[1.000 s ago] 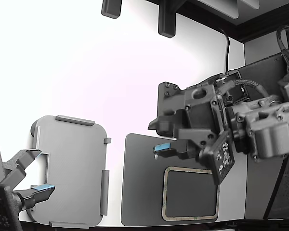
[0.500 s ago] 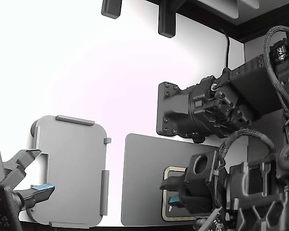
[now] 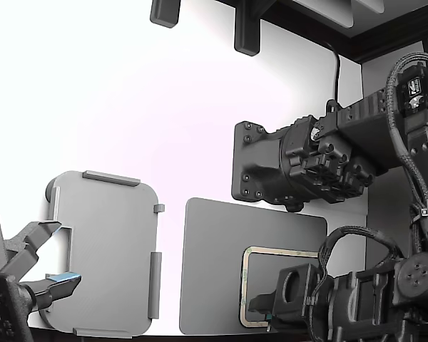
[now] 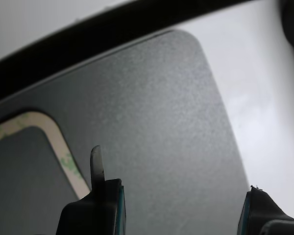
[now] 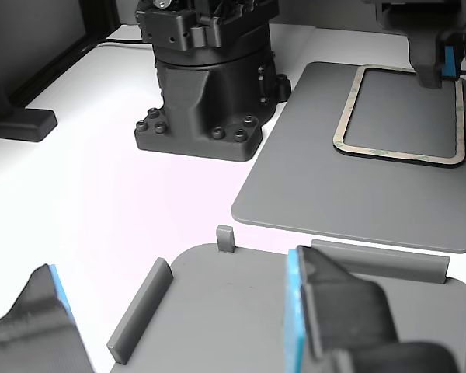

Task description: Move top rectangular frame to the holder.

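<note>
Exterior view: the gripper (image 3: 265, 311) sits low over the top rectangular frame (image 3: 247, 279), whose right and lower parts are hidden behind the arm. One frame shows, lying on the dark grey mat (image 3: 214, 271). The holder (image 3: 107, 242) lies well apart toward the exterior view's left, with a second arm's gripper (image 3: 46, 274) at its near edge. A black arm base (image 3: 260, 164) stands behind the mat. No writing is readable.

Wrist view: two fingertips (image 4: 99, 196) stand apart with bare mat between them; one hovers beside the frame's rounded corner (image 4: 54, 134). Contact cannot be made out.

Other view: the frame (image 5: 349, 109) lies flat on the mat (image 5: 311, 186), its far corner covered by the gripper (image 5: 443, 66); the holder (image 5: 241, 311) is cut off at the bottom.
</note>
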